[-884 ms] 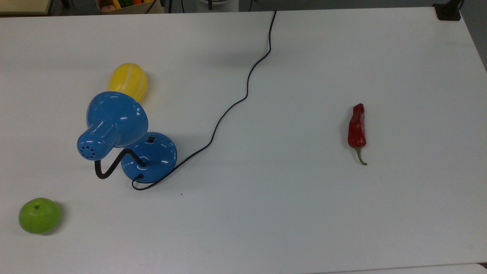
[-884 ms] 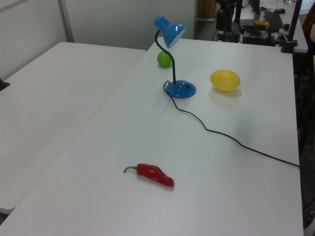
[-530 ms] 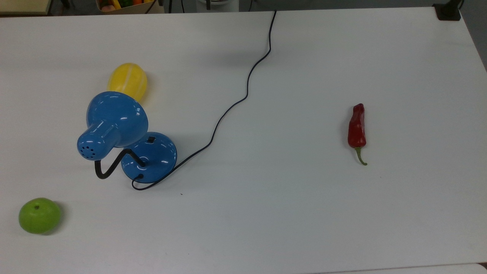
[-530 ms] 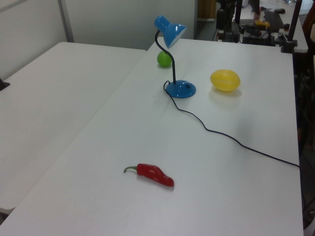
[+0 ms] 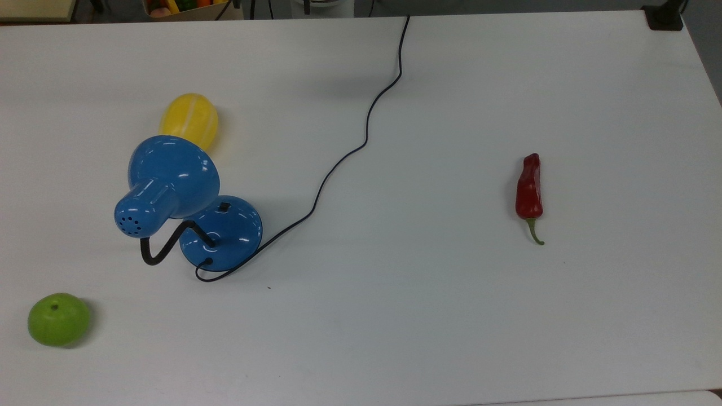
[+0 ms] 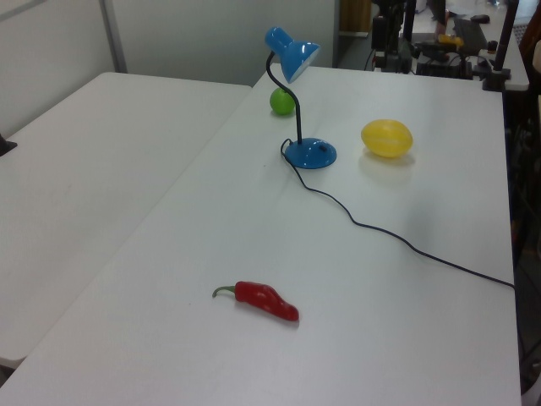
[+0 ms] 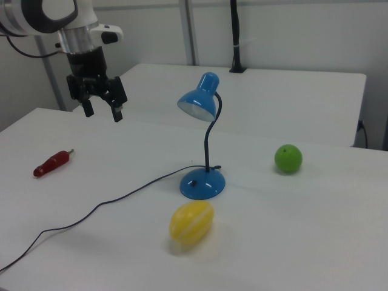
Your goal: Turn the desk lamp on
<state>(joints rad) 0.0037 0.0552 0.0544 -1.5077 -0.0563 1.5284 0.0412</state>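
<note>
Pincer [image 7: 101,111] held open, high above worktop [image 5: 428,293], well apart from desk lamp [image 7: 203,130]. Risk: light base may be shoved sideways if switch [image 5: 223,207] is pressed off-centre.

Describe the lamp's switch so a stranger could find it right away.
On the white table stands a glossy blue desk lamp. Its round domed base carries a small black switch on the edge nearest the yellow melon-shaped fruit, opposite where the black cord enters.
</note>
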